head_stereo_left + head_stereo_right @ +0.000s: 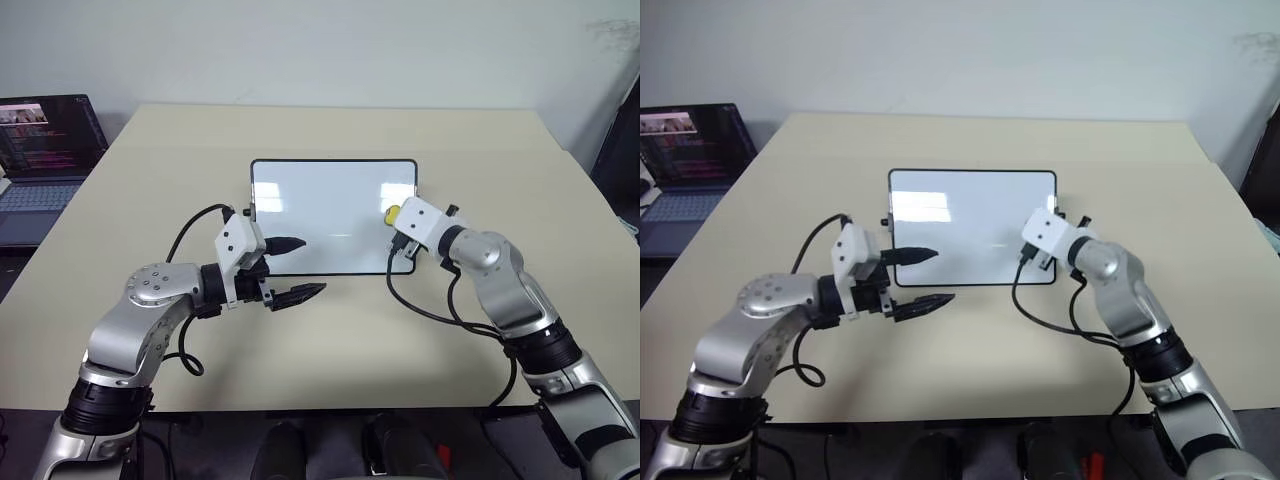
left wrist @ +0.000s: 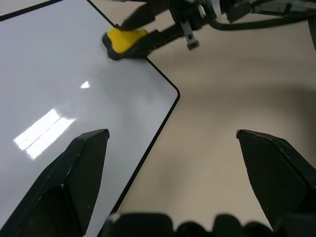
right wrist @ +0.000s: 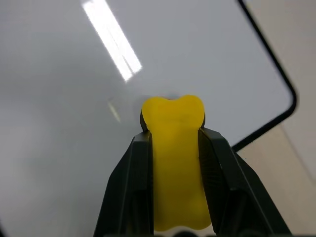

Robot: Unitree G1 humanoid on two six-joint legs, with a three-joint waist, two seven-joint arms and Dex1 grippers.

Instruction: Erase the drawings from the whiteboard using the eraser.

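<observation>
- Right wrist view is showing the right gripper (image 3: 173,148) clamping the yellow eraser (image 3: 174,148) between its two black fingers, the block's tip sitting on or just above the whiteboard (image 3: 74,148).
- From overhead, the eraser is sitting over the right edge of the board, which is propped up at a tilt in the middle of the tan table (image 1: 330,350).
- I am seeing no red drawings on the glossy white surface; it is looking clean in every view, though glare is covering parts of it.
- The left gripper (image 1: 290,270) is hanging with its fingers spread wide and holding nothing, over the board's near left corner.
- To wipe well, I would say the arm should be keeping the eraser's dark face flat and pressing evenly, sweeping leftwards in overlapping passes.
- The free gripper could be steadying the frame, since the board may be sliding under pressure.
- A laptop (image 1: 45,150) is sitting well apart at the far left.
</observation>
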